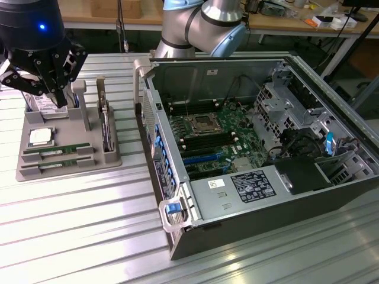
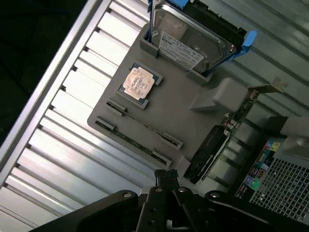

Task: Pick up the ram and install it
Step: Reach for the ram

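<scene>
The ram (image 1: 57, 148), a long, narrow green circuit-board stick, stands on its long edge in a slot of the grey plastic parts tray (image 1: 65, 172) on the ribbed metal bench (image 1: 71, 225). It sits just beside a second green stick (image 1: 59, 160) and near the square silver processor chip (image 1: 41, 136). The black end effector (image 1: 59, 97) hovers over the tray's far end, its fingers closed together and gripping nothing. The open dark computer case (image 1: 266, 228) stands at the exterior view's right.

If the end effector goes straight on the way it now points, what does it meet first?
Probably the gray tray, near the ram standing in it. The end effector hangs above the tray, shut, so the exact spot is uncertain.
</scene>
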Robot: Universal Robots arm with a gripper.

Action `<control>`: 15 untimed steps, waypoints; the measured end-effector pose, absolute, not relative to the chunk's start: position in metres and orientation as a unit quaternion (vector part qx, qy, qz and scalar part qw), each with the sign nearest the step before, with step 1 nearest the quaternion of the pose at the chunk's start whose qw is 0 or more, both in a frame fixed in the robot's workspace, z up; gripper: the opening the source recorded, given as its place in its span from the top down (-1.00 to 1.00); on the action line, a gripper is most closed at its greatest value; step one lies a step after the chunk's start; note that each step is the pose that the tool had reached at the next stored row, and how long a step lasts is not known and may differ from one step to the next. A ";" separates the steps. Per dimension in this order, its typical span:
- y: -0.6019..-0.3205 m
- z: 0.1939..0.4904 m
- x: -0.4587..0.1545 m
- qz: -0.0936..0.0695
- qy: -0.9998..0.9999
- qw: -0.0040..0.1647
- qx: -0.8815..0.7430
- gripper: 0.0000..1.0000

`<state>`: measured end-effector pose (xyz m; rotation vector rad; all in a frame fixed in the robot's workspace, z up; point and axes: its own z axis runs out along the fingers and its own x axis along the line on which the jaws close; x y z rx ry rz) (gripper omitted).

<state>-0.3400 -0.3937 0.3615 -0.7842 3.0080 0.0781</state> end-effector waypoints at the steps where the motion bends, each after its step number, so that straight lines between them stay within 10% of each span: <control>1: -0.394 0.361 -0.340 0.025 0.970 0.016 -0.241 0.79; 15: -0.394 0.365 -0.340 0.024 0.980 0.017 -0.195 0.79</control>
